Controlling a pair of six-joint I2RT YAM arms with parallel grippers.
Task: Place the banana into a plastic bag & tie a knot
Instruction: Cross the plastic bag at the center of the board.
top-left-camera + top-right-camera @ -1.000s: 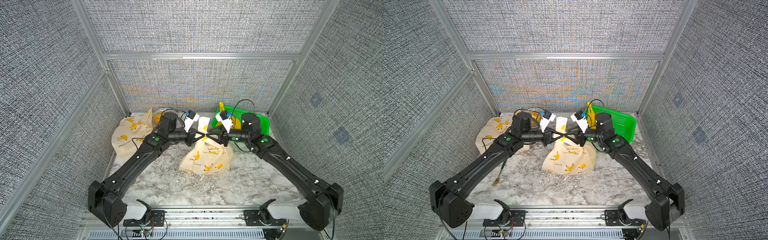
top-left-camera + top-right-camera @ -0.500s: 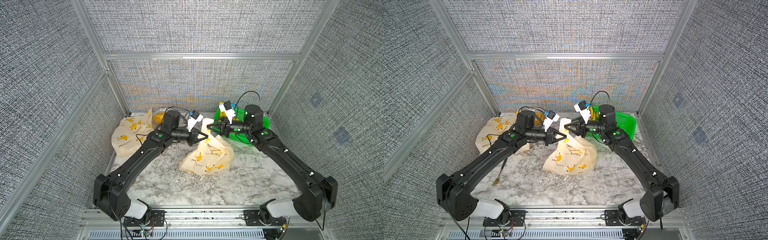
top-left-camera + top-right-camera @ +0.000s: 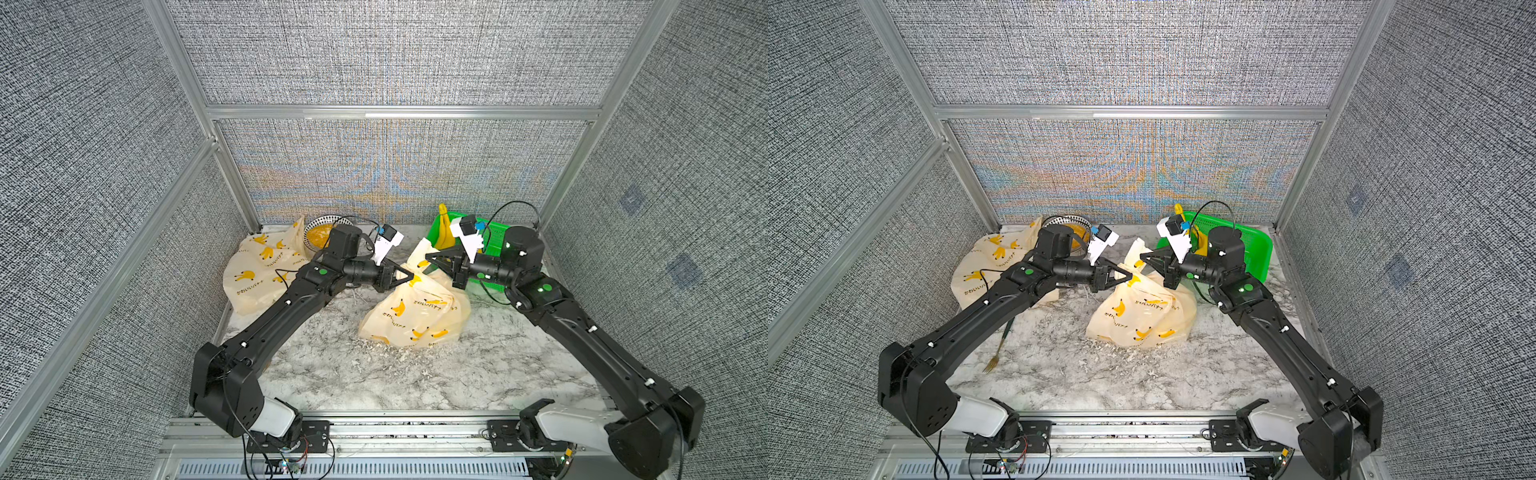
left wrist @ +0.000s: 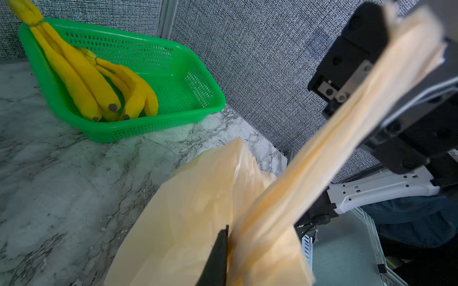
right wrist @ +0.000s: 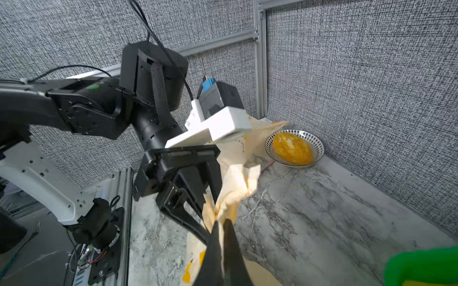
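A cream plastic bag [image 3: 415, 316] printed with bananas sits mid-table in both top views [image 3: 1142, 316]; its contents are hidden. My left gripper [image 3: 409, 276] is shut on a twisted handle at the bag's top. In the left wrist view one finger [image 4: 218, 255] presses against that stretched strip. Just right of it, my right gripper [image 3: 428, 257] is shut on a bag handle, and the right wrist view shows plastic pinched between its tips [image 5: 221, 222]. Loose bananas [image 4: 94, 81] lie in a green basket [image 4: 193, 74] at the back right [image 3: 494, 241].
A second banana-print bag [image 3: 257, 270] lies at the back left. Beside it stands a patterned bowl [image 5: 293, 148] with yellow food. A fork [image 3: 998, 349] lies under my left arm. Shredded scraps litter the marble table [image 3: 374, 386]. Padded walls close three sides.
My right gripper has gone from half open to shut on the bag handle, rolling its wrist and drawing slightly back to the right. The left gripper has stayed at the bag's top.
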